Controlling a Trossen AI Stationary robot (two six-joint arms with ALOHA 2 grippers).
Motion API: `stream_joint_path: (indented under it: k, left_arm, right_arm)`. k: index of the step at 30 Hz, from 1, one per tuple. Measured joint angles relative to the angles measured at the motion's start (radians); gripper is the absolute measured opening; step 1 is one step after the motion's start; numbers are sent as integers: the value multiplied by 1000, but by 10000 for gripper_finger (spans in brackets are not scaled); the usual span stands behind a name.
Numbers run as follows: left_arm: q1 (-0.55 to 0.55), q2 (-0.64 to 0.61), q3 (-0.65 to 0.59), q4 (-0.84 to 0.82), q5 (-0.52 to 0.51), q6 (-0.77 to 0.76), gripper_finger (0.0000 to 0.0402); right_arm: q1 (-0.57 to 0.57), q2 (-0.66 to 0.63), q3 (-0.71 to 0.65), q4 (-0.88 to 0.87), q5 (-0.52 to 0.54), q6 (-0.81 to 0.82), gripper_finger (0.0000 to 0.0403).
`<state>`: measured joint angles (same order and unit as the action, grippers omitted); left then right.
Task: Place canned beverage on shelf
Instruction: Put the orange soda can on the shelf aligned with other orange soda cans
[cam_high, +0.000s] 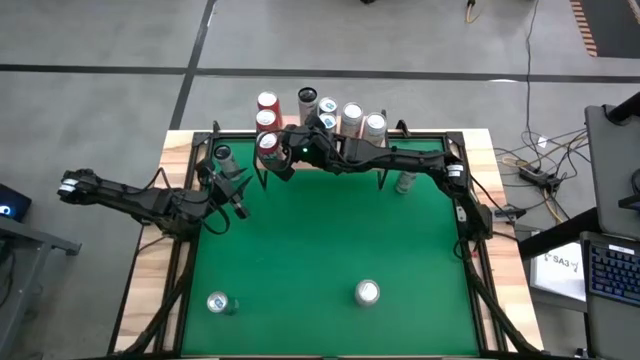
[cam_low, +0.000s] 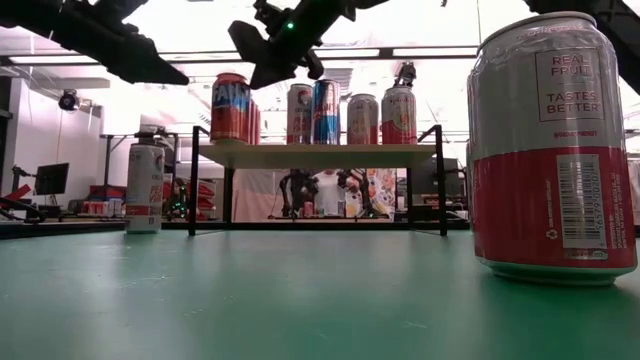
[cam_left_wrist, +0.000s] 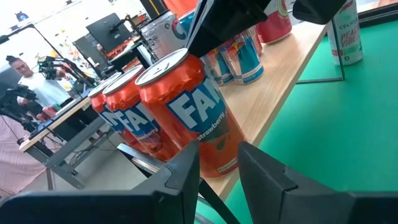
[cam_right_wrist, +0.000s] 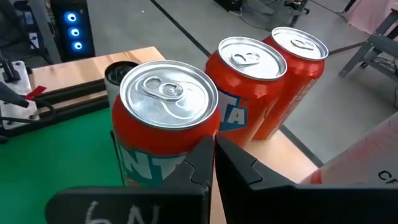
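The shelf (cam_low: 320, 153) stands at the table's far side and carries several cans. Three red cans stand in a row at its left end. The nearest of them, a red can (cam_right_wrist: 165, 106) (cam_high: 268, 145), stands by the shelf's front edge. My right gripper (cam_right_wrist: 213, 158) (cam_high: 275, 160) reaches in from the right. It is shut and hangs at that can's upper rim. My left gripper (cam_left_wrist: 219, 168) (cam_high: 238, 200) hangs left of the shelf, level and pointing at the same red can (cam_left_wrist: 186, 118). It is open only a little. My right gripper's shut fingertips (cam_right_wrist: 205, 155) stand close against the upper side of the front red can, coming from the table's right and slanting down. I cannot tell whether they touch it. The can stands upright on the shelf.
More cans (cam_high: 352, 115) stand along the shelf's back and right. On the green table, a dark-topped can (cam_high: 222, 155) stands left of the shelf and another (cam_high: 405, 182) by its right legs. Two more cans (cam_high: 218, 302) (cam_high: 367, 292) stand near the front edge.
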<state>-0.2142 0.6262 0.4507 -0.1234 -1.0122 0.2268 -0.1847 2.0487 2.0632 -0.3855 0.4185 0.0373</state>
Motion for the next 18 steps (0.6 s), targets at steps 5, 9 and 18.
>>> stream_joint_path:
  k: [5, 9, 18]
  left_arm:
    - [0, 0, 0, 1, 0, -4, 91]
    - [0, 4, -2, 1, 0, -9, 91]
    - [0, 26, -10, 4, 1, -9, 91]
  right_arm:
    - [4, 0, 0, -27, 0, 3, 9]
    - [4, 0, 0, -100, 0, 45, 9]
    - [4, 37, -2, -88, -35, 50, 9]
